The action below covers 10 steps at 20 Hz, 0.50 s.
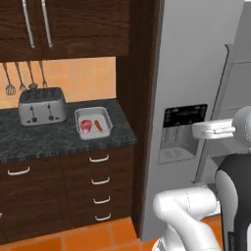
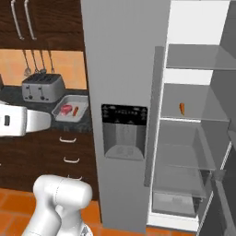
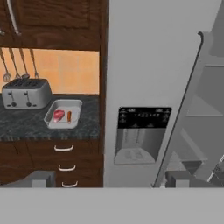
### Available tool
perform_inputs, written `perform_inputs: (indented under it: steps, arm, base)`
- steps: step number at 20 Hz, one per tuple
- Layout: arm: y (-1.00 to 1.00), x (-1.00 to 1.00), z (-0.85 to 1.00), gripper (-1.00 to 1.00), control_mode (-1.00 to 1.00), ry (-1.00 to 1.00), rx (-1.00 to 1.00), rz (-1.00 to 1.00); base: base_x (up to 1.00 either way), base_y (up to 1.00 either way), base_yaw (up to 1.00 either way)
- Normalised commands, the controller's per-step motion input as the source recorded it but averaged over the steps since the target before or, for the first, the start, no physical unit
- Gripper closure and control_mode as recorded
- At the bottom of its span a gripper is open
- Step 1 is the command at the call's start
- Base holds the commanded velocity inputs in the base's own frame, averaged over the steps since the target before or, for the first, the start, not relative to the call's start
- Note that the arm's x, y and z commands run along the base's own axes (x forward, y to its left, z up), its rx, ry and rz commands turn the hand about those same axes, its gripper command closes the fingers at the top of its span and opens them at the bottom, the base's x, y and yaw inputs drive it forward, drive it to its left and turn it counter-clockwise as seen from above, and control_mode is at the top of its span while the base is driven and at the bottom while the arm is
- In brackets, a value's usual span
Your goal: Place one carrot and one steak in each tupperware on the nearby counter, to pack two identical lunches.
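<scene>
One tupperware (image 1: 106, 117) sits on the black counter (image 1: 44, 137) right of the toaster; inside lie a steak (image 1: 86, 125) and a carrot (image 1: 98, 125). The right base view shows the same tupperware (image 2: 81, 102) with its steak (image 2: 66, 109) and carrot (image 2: 75, 110). A second carrot (image 2: 182, 108) lies on a shelf inside the open fridge. My gripper (image 3: 110, 179) is open and empty, hovering in the air well back from the fridge front. In the hand view the tupperware (image 3: 75, 114) is at the left, with steak (image 3: 58, 115) and carrot (image 3: 69, 116).
A silver toaster (image 1: 41, 105) stands at the back of the counter under hanging utensils (image 1: 22, 76). The tall grey fridge (image 1: 184, 73) with a dispenser panel (image 2: 124, 131) flanks the counter. Its right compartment (image 2: 193, 152) stands open. Drawers (image 1: 99, 181) lie below the counter.
</scene>
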Motion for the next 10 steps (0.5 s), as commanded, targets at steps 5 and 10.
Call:
perform_inputs:
  steps: [5,10]
  arm:
    - [0.00,0.00,0.00,-1.00,1.00,0.00,0.00,0.00]
    - [0.00,0.00,0.00,-1.00,1.00,0.00,0.00,0.00]
  base:
    - [0.18,-1.00,0.06]
    - [0.62,-0.69,0.01]
